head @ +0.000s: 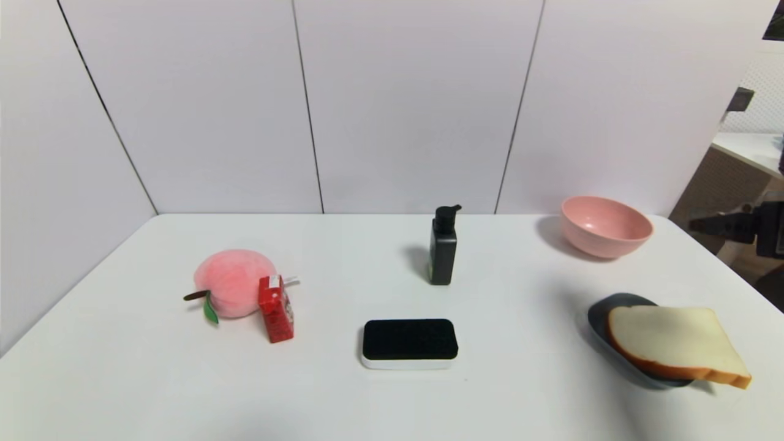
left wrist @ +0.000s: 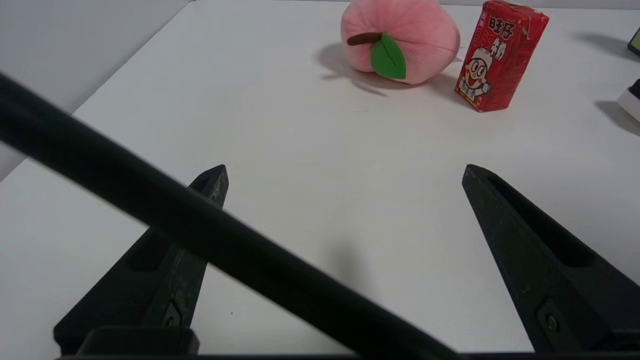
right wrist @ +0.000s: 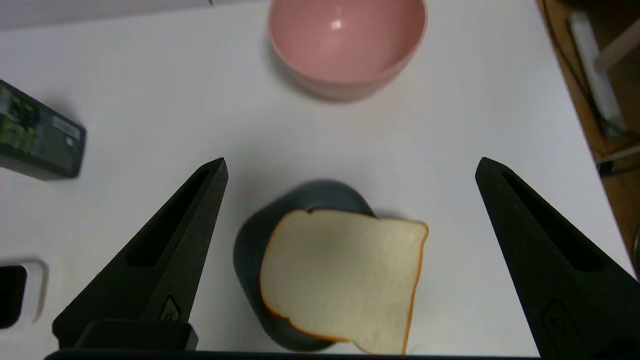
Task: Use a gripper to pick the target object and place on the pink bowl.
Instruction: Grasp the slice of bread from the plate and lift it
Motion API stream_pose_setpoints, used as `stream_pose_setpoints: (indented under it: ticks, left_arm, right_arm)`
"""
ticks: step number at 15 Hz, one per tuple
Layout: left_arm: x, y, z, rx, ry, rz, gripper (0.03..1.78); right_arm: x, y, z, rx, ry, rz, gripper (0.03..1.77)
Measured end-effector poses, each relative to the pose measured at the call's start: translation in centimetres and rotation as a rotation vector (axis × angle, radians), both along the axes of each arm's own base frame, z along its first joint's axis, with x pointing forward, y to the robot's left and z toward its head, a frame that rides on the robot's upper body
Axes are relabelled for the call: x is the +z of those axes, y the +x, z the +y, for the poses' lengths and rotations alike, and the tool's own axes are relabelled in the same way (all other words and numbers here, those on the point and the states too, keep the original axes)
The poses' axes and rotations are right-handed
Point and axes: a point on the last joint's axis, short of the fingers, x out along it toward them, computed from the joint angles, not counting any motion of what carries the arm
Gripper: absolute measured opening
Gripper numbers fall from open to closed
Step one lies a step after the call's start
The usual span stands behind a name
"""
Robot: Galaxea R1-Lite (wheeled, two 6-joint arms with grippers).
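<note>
From my left wrist camera I can read two white-on-red Chinese characters, 旺仔, on the red drink carton [left wrist: 500, 52] standing near the table's left edge; smaller characters run down beside them, too small for me to make out. A cartoon boy's face sits below.

Looks like robot test lab/staged demo setup: plain white table [head: 380, 398], bare white panel walls [head: 404, 104] w/ dark seams boxing it in, random props laid out, cluttered room beyond right edge.
</note>
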Motion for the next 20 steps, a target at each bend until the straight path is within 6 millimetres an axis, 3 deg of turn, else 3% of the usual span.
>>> stream_pose_setpoints:
  ticks: [8, 11, 16, 20]
  left_arm:
    - [0.0, 0.0, 0.0, 0.0, 0.0, 0.0, 1.69]
    - [0.0, 0.0, 0.0, 0.0, 0.0, 0.0, 1.69]
    - [0.0, 0.0, 0.0, 0.0, 0.0, 0.0, 1.69]
    - [0.0, 0.0, 0.0, 0.0, 0.0, 0.0, 1.69]
  right_arm:
    - [-4.4, 0.3, -4.2, 0.006, 0.112, 0.366, 1.71]
    - [-5.7, 1.0, -5.1, -0.024, 0.143, 0.431, 1.71]
    - [-7.5, 2.3, -5.7, -0.03, 0.183, 0.512, 1.71]
    - [-8.8, 2.2, -5.4, 0.01, 0.254, 0.63, 1.71]
